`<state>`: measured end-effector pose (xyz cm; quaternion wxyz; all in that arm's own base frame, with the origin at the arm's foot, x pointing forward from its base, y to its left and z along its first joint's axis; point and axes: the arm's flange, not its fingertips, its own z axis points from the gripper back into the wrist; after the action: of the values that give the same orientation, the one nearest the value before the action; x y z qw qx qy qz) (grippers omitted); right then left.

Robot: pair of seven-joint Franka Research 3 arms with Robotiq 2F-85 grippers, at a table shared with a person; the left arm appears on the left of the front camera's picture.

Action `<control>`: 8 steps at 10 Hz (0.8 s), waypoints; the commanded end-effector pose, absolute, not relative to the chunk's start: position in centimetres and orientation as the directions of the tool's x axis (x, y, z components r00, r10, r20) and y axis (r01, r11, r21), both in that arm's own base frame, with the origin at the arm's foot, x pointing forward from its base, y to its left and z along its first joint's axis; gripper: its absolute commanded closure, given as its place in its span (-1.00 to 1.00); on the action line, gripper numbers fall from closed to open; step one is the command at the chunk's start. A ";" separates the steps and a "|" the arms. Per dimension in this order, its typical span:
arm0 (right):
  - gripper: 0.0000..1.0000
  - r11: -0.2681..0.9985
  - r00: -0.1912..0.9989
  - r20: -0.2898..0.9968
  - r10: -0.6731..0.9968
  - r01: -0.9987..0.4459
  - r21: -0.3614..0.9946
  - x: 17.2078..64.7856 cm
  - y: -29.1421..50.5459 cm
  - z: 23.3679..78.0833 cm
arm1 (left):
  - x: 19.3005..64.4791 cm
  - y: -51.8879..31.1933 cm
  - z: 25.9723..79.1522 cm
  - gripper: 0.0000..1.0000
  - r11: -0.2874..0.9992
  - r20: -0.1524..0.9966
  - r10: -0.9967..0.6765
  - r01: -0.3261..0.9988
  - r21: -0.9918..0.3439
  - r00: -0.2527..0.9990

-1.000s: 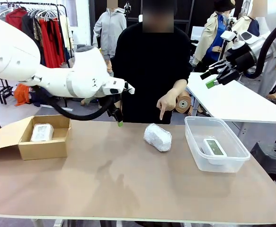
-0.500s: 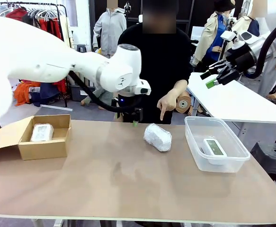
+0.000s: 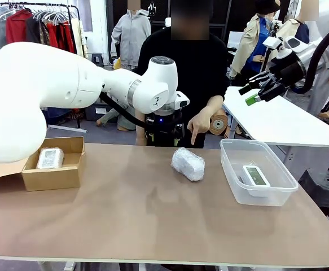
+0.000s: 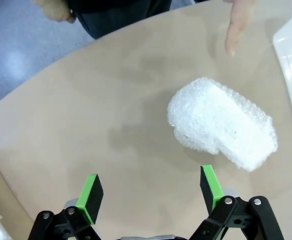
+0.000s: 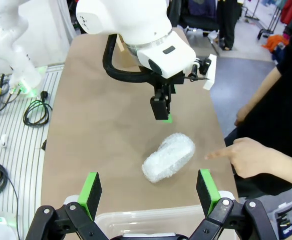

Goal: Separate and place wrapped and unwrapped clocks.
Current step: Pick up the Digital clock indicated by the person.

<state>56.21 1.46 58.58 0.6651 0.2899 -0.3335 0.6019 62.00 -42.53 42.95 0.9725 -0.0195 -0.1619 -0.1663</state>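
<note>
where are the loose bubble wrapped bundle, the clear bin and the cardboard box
bubble-wrapped bundle (image 3: 188,164), front view, middle of its wrap
clear bin (image 3: 228,168), front view, its left wall
cardboard box (image 3: 51,179), front view, its near wall

Open cardboard box (image 3: 51,178) and clear tub (image 3: 266,197) on brown table (image 3: 153,226)

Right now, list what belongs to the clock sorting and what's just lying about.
Job: loose bubble-wrapped bundle; left claw, open, near it; wrapped bundle in the cardboard box; bare white clock in the clear tub; person's pointing hand.
Lying about: clothes rack; white side table; black stool.
</note>
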 end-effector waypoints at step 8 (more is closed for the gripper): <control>-1.00 0.105 0.049 0.789 0.613 -0.994 -0.020 56.1 1.4 58.7 | 62.7 -46.8 42.0 -1.00 0.995 0.258 0.097 -0.097 -0.011 0.961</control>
<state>56.21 1.46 58.57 0.6651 0.2899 -0.3335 0.6019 61.71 -44.00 41.47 0.9907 -0.0090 -0.1274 -0.0467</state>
